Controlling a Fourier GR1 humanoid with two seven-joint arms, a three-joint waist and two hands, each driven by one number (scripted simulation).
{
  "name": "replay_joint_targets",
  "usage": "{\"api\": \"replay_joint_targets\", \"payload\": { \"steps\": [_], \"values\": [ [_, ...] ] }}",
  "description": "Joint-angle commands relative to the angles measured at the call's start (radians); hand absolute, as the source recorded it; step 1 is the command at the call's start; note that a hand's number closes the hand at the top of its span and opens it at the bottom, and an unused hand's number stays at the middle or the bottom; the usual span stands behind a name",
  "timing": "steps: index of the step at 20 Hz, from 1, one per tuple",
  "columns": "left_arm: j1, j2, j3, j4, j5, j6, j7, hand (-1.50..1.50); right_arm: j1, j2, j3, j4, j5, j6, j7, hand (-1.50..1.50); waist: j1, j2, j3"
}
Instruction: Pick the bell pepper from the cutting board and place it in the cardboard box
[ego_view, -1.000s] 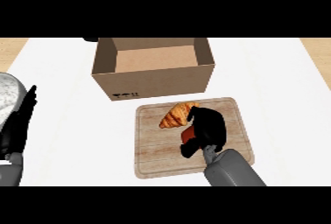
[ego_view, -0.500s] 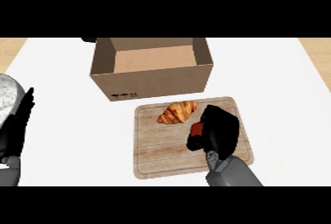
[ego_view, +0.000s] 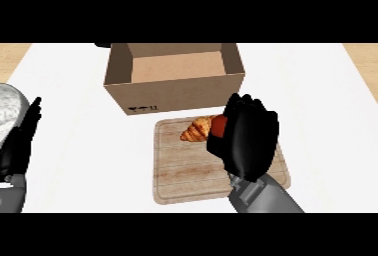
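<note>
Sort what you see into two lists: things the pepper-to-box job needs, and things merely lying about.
Job: bell pepper, right hand curled round it, cutting board, cardboard box.

Lying about: croissant on the board, left hand resting open at the left edge, pale grey object beside it.

A white table (ego_view: 325, 125) fills most of the view. A croissant (ego_view: 196, 131) lies near its middle, golden brown with darker ridges, its length running from about 2 o'clock to 8 o'clock; its 2 o'clock end is hidden. At 9 o'clock, cut by the view's edge, shows part of a round grey speckled thing (ego_view: 9, 107); what it is cannot be told. At 11 o'clock, at the table's far edge, a small dark shape (ego_view: 103, 45) peeks out, mostly hidden. Pale wood floor (ego_view: 13, 52) shows past the table at 10 and 2 o'clock
</note>
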Motion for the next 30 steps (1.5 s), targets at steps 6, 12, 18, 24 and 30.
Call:
{"api": "replay_joint_targets", "payload": {
  "steps": [6,12,18,24,30],
  "values": [
    [-0.037,-0.006,-0.003,0.01,-0.016,-0.026,0.016,0.0,-0.354,0.011,-0.058,0.223,-0.209,-0.081,0.113,1.5,0.025,0.008,0.0],
    [-0.025,0.005,0.023,0.02,-0.004,-0.035,-0.026,0.0,-0.514,0.011,-0.223,0.391,-0.299,-0.216,0.039,1.5,0.034,0.012,0.0],
    [-0.063,-0.018,-0.004,-0.005,-0.026,-0.023,0.025,0.0,-0.639,0.011,-0.363,0.673,-0.372,-0.403,-0.056,1.5,0.05,0.02,0.0],
    [-0.085,-0.058,-0.046,-0.033,-0.055,-0.004,0.061,0.0,-0.781,0.005,-0.499,0.952,-0.447,-0.522,-0.214,1.5,0.061,0.026,0.001],
    [-0.039,-0.033,-0.042,-0.025,-0.056,-0.033,-0.005,0.0,-0.889,0.007,-0.567,1.196,-0.456,-0.607,-0.236,1.5,0.095,0.034,0.0]
  ]
}}
